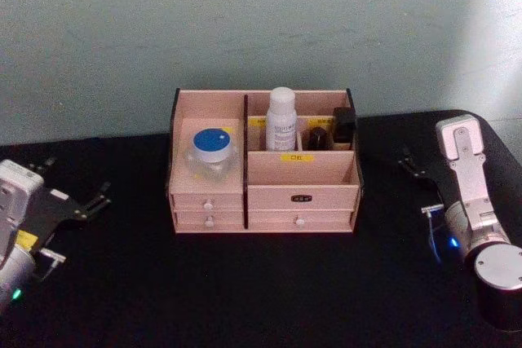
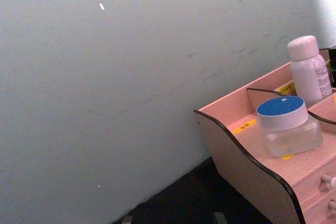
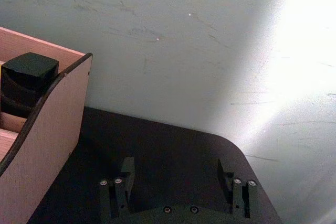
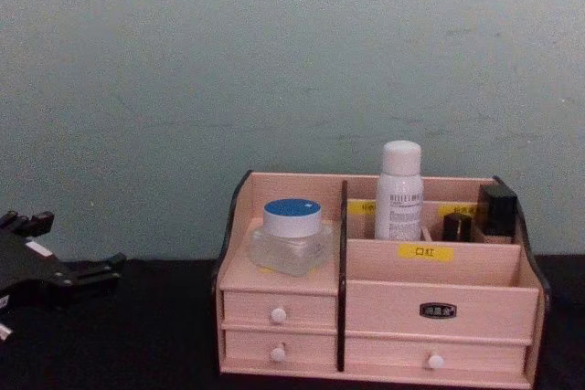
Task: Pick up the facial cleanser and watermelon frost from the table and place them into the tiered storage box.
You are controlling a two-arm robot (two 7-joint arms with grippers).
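Both arms sit out wide here, well away from the storage box [image 1: 263, 165] in the middle of the black worktop [image 1: 261, 291]. The left gripper [image 1: 96, 199] rests low on the robot's left with its fingers spread and nothing between them. The right gripper [image 3: 178, 174] hangs on the far side, jaws wide apart over bare worktop, also carrying nothing.

Now look inside the box. A clear jar with a blue lid [image 1: 212, 151] stands on the left shelf above the small drawers, upright and settled. A white bottle [image 1: 282, 120] stands upright in a back compartment just right of the centre divider. Which of these is the cleanser and which the watermelon frost I can't read from the labels, but they look like the two task items. Two dark little containers [image 1: 334, 129] sit in the back right compartments.

My read: the placing looks done. Nothing that matches either item lies loose on the worktop, and both arms are back and unloaded. So this is the finish, or the pull-back after the last drop.

What's next? Very little, I'd say. Keep both arms clear of the box's side walls, and perhaps check that the bottle stands steady.
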